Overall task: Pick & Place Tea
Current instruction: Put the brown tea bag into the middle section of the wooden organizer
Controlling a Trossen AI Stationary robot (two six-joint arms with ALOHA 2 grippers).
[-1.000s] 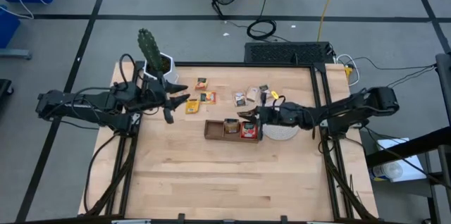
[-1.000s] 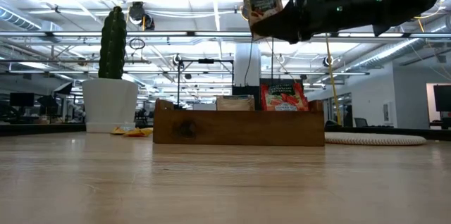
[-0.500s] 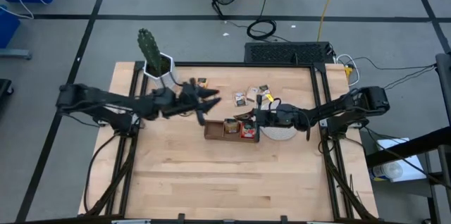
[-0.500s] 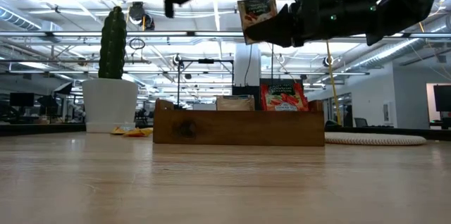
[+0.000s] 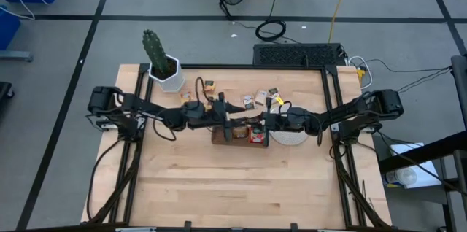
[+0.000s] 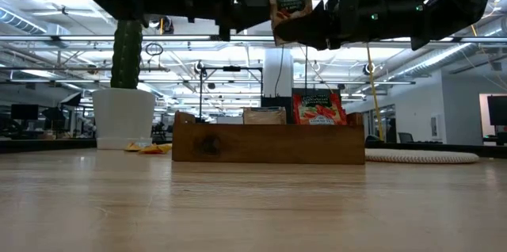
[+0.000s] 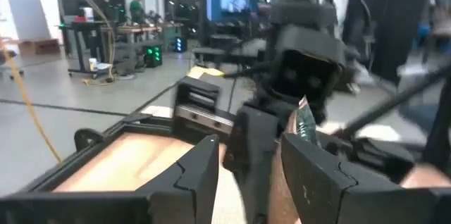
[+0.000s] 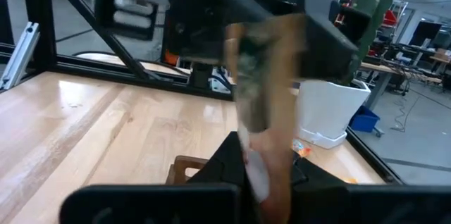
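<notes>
Right gripper: pinches a tea sachet above the tray, ready to hand over.
Left gripper: half open beside sachet, empty.

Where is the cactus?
In the high view, the cactus stands in its white pot at the table's far left corner, behind the left arm.

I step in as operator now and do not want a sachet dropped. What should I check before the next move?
1. Right gripper shut on the red square tea sachet: ok.
2. Sachet held clear above the brown wooden three-compartment tray: ok.
3. Left gripper fingers open, holding nothing: ok.
4. Left gripper lined up around the sachet: cannot tell.
5. Arms crowd each other above the tray: not ok.
6. Free space left in the tray: ok, one end compartment looks empty.
</notes>
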